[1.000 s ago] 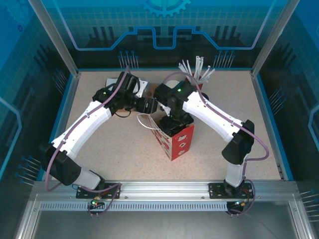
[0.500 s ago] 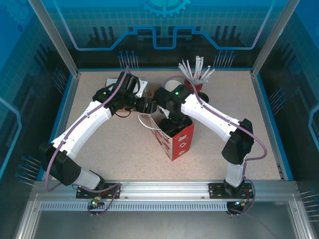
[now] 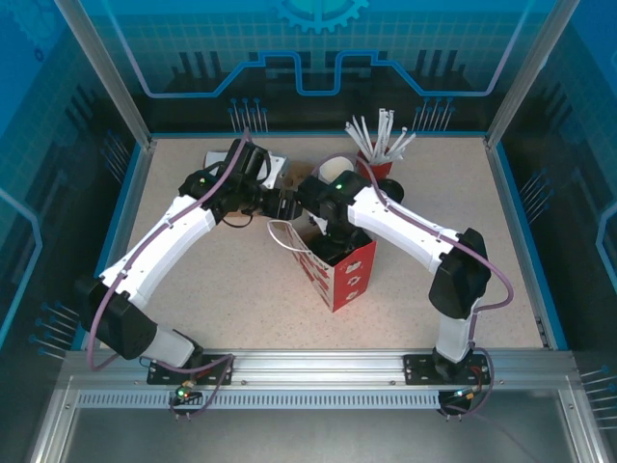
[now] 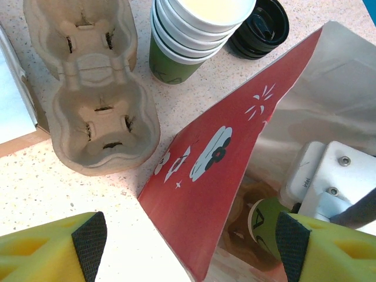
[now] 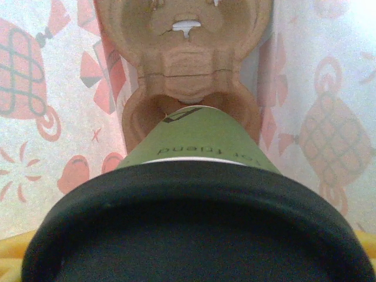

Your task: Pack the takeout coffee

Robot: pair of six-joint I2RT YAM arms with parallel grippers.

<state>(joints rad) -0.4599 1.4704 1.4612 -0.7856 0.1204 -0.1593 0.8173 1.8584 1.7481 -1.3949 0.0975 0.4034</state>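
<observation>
See the big red bag (image 3: 349, 273) open mid-table, with the left gripper (image 3: 281, 204) spread wide at its 10 o'clock rim. Inside, find a cardboard tray (image 5: 188, 64) and the right gripper (image 3: 324, 231) squeezing the takeout coffee (image 5: 202, 141), upright, black lid (image 5: 194, 229) on, bottom right at 1 tray hole. Probably best to push straight down, minding the bag walls. Skip the cup stack (image 4: 188, 41) at 12 o'clock.

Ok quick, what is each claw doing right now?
Left claw: open, with the wall of the red bag between its fingers.
Right claw: closed on the takeout coffee.
</observation>
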